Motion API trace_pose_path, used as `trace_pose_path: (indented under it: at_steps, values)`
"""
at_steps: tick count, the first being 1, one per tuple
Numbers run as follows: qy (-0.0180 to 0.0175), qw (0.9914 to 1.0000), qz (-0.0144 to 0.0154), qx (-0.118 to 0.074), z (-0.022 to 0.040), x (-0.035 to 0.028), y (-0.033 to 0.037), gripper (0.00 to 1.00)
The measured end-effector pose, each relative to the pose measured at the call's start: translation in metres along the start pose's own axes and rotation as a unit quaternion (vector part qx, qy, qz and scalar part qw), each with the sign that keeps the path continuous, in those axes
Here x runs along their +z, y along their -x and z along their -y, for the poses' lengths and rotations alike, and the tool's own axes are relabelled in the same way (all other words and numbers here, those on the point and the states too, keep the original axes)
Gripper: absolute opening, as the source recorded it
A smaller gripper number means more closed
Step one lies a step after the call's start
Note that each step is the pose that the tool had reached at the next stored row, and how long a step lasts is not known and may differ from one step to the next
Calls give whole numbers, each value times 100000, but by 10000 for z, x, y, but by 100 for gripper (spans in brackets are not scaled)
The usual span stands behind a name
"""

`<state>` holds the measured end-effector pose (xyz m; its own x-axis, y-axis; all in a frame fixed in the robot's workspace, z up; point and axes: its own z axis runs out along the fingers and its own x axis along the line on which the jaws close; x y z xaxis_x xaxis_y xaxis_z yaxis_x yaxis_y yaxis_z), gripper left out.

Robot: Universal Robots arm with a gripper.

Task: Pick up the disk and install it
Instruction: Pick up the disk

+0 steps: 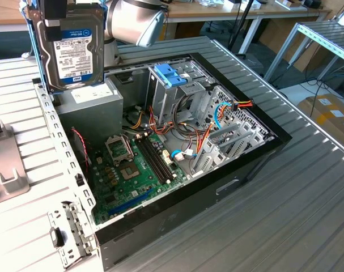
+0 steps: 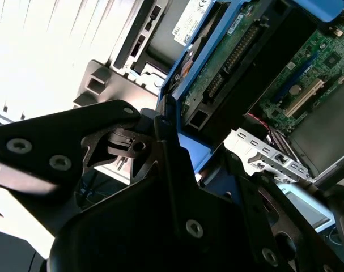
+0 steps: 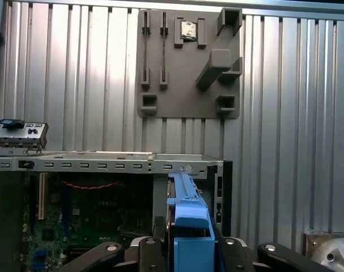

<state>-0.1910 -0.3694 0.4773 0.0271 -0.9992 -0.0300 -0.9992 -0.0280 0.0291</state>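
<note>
The gripper (image 3: 190, 250), fingers clamped on the disk (image 1: 75, 48), holds it above the open computer case (image 1: 275, 137). If it slips, it could strike the circuit board (image 1: 126, 181).

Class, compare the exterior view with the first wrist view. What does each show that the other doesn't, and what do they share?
Exterior view's extras: the disk's labelled face, the drive cage with light-blue handles and the grey power supply.
First wrist view's extras: the gripper shut on the disk's blue side rail, seen edge-on, and the whole slotted face of the grey fixture plate.
Shared: the lifted disk, the open computer case, its green motherboard and the ribbed metal table.
</note>
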Motion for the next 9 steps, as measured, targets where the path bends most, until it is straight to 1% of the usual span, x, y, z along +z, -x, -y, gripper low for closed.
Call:
trace_pose_path:
  at_steps: [9]
  values:
    - [2,100000,-1,0,75,0,-28,37]
